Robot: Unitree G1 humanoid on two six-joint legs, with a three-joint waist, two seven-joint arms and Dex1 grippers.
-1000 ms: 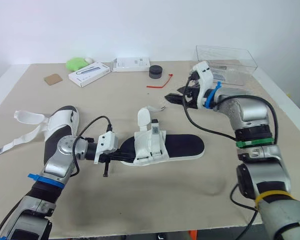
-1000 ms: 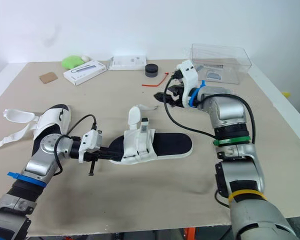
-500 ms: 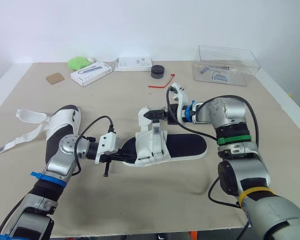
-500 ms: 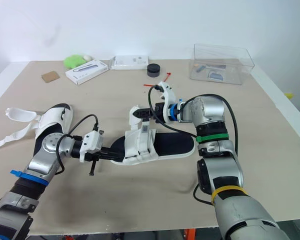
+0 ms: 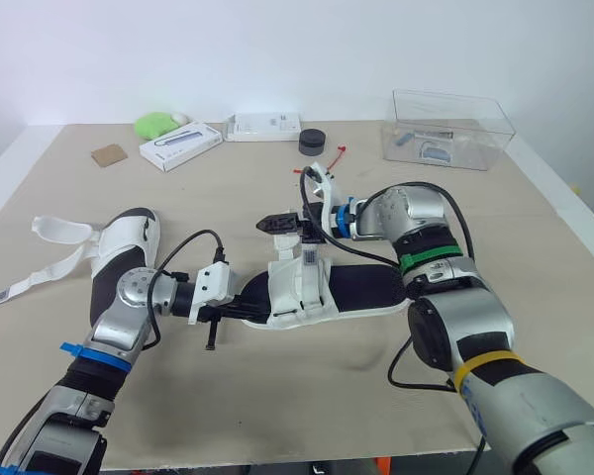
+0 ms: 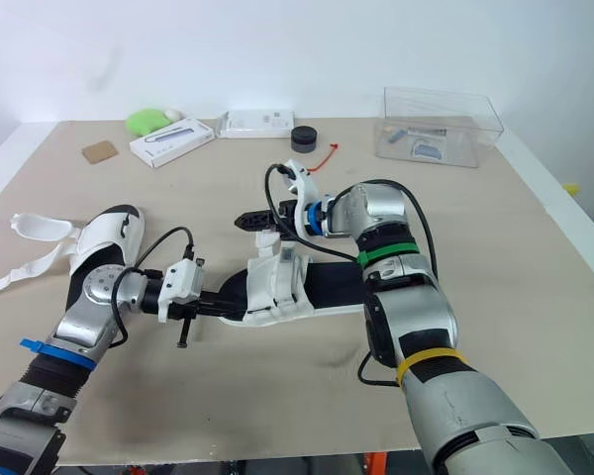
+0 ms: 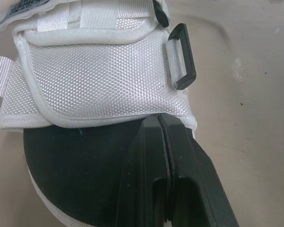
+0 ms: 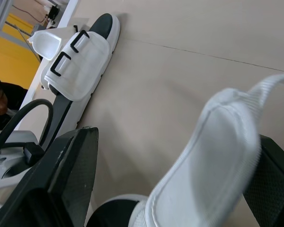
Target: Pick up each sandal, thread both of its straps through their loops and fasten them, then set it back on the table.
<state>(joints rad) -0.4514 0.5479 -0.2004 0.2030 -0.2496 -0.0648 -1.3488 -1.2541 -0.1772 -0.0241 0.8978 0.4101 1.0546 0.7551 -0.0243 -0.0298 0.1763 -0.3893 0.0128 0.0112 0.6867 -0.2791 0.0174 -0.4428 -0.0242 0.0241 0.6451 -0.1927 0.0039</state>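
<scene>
Sandal strap runs out of frame between right gripper's parted fingers.

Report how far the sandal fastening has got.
Done: one strap of the middle sandal threaded and folded back over. The middle sandal lies on the table, its other black loop empty. In hand: the left gripper, shut, sits at its sole while the open right gripper brackets its raised strap. Left: thread and fasten its other strap, then the second sandal, whose straps lie loose.
</scene>
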